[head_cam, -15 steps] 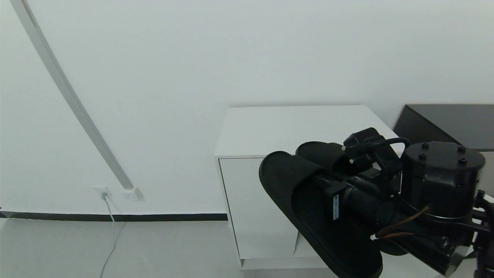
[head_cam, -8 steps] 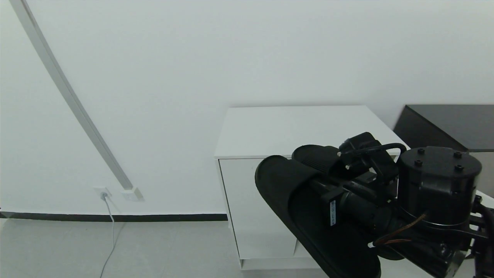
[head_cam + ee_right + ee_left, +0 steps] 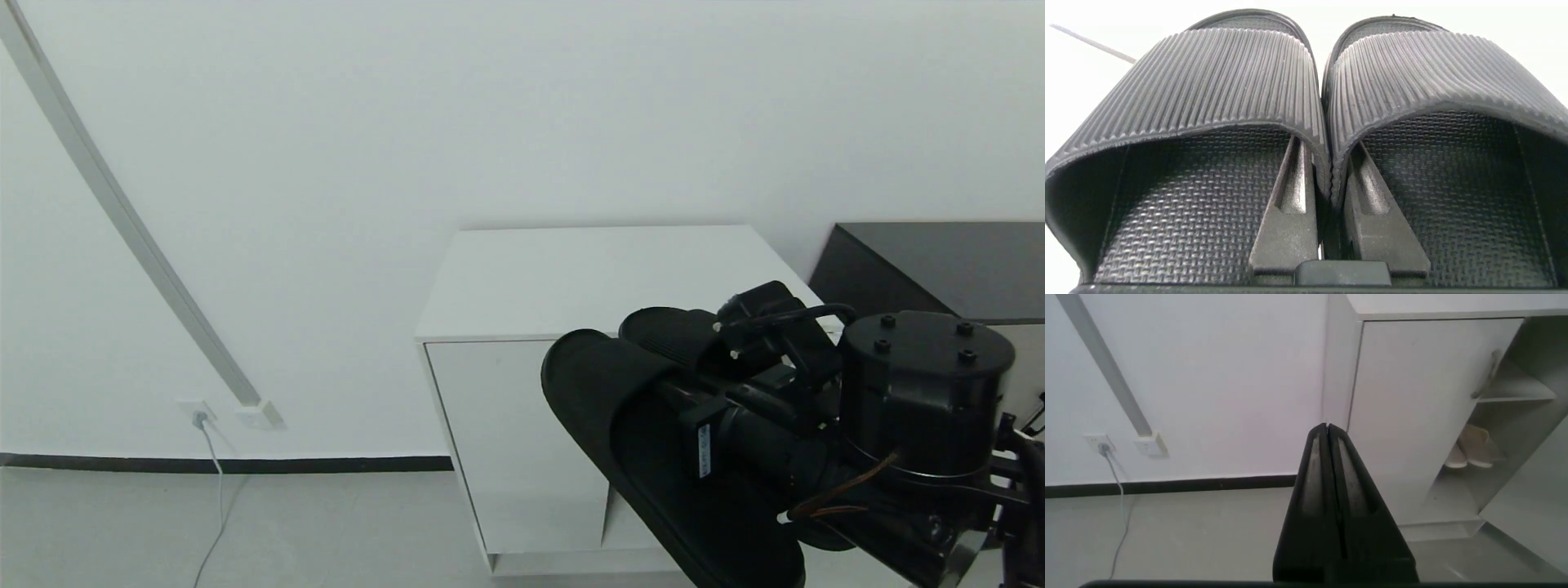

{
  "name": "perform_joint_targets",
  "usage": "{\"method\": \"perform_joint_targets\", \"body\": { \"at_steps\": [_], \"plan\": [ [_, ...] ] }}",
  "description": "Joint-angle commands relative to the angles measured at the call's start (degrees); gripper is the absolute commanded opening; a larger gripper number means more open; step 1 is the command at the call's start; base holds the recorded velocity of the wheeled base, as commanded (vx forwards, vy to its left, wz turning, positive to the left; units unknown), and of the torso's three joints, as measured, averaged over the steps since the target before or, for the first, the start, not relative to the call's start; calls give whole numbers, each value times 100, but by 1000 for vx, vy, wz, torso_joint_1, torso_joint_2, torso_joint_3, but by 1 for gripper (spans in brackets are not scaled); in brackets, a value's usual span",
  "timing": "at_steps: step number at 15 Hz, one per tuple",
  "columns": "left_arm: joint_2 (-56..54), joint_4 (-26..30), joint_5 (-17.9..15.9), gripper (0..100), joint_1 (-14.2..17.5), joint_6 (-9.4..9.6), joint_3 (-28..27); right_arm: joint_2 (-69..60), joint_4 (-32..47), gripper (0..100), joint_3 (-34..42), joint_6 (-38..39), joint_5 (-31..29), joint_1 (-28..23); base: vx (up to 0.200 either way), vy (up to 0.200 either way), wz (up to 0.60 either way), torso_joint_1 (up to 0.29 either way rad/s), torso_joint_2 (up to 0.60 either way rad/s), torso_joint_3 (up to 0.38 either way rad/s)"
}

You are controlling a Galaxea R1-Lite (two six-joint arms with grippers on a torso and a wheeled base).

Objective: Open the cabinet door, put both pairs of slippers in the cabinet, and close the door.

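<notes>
A black pair of slippers (image 3: 629, 408) hangs in front of the white cabinet (image 3: 596, 278), held side by side. My right gripper (image 3: 1327, 216) is shut on them, one finger inside each slipper, pinching their adjoining sides (image 3: 1327, 122). In the left wrist view the cabinet (image 3: 1429, 416) stands open, and a light-coloured pair of slippers (image 3: 1474, 447) sits on a lower shelf. My left gripper (image 3: 1328, 453) is shut with nothing between its fingers, held away from the cabinet and pointing toward the wall beside it.
A dark table (image 3: 947, 261) stands right of the cabinet. A grey cable duct (image 3: 122, 220) slants down the wall to a socket with a cable (image 3: 197, 416). Bare grey floor (image 3: 245, 531) lies left of the cabinet.
The right arm sank slightly with the black slippers. The whole head view has then shifted left, so the camera moved.
</notes>
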Motion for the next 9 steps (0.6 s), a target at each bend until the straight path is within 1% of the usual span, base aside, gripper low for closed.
{"method": "perform_joint_targets", "body": {
  "at_steps": [1, 9],
  "plan": [
    [7, 0, 0, 0, 0, 2, 0, 11, -9, 0, 2, -1, -6, 2, 0, -200, 0, 7, 2, -7],
    [7, 0, 0, 0, 0, 2, 0, 2, -9, 0, 20, -10, -15, 2, 0, -200, 0, 4, 1, 4]
  ]
}}
